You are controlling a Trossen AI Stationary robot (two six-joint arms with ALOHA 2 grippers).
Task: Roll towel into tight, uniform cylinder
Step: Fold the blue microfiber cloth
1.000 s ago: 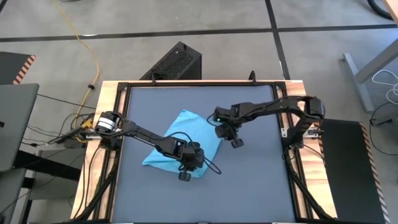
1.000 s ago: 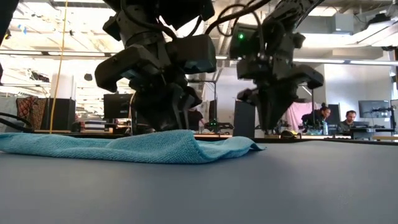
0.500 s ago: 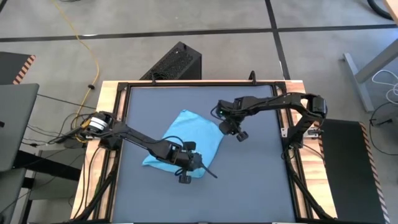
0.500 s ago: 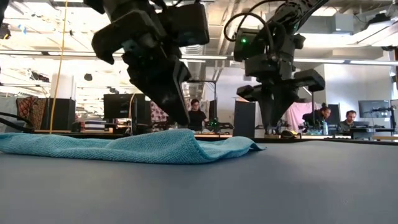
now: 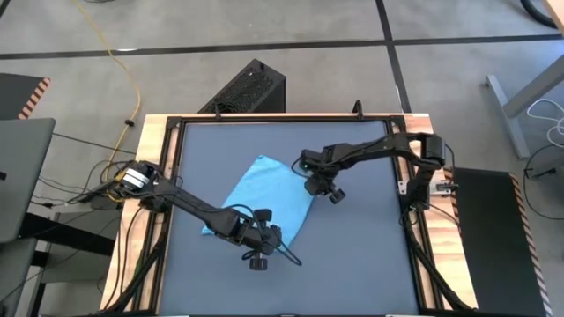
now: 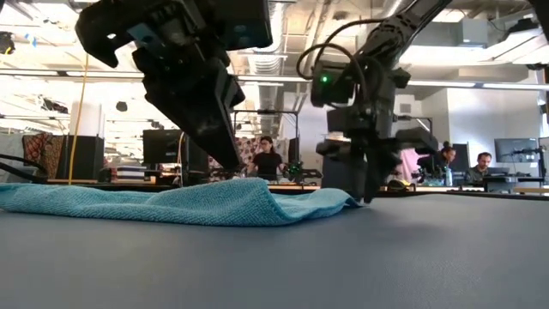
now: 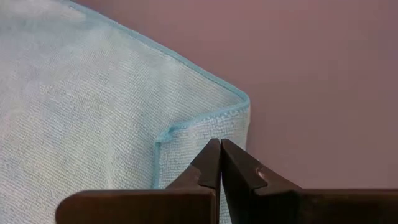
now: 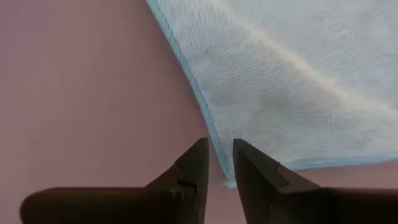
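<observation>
The light-blue towel (image 5: 264, 195) lies flat on the dark grey tabletop, slightly humped near its near-right end (image 6: 244, 190). One corner has a narrow strip folded over (image 7: 199, 127). My left gripper (image 7: 220, 148) is shut and hangs just above that corner (image 6: 237, 168), with nothing between its fingers. My right gripper (image 8: 221, 149) is open a little and points down at the towel's right corner (image 6: 369, 197). The towel's hem (image 8: 208, 121) runs into the gap between its fingers. No cylinder shows. My right gripper stands with one finger on either side of the towel's hem (image 8: 214, 140) close to the right corner, coming from above. Whether the fingers touch the cloth, I cannot tell. The towel lies flat on the table there.
Black frame rails (image 5: 167, 176) border the tabletop. A black box (image 5: 251, 88) stands beyond the far edge and a laptop (image 5: 22, 176) lies off the left side. Bare tabletop lies near and right of the towel (image 5: 352, 255). People sit far behind (image 6: 485, 167).
My left gripper has shut, risen off the towel and drawn toward the table's near-left, turning as it went. My right gripper has rolled, sunk to the table and come toward the towel's right corner. The towel has kept its shape.
</observation>
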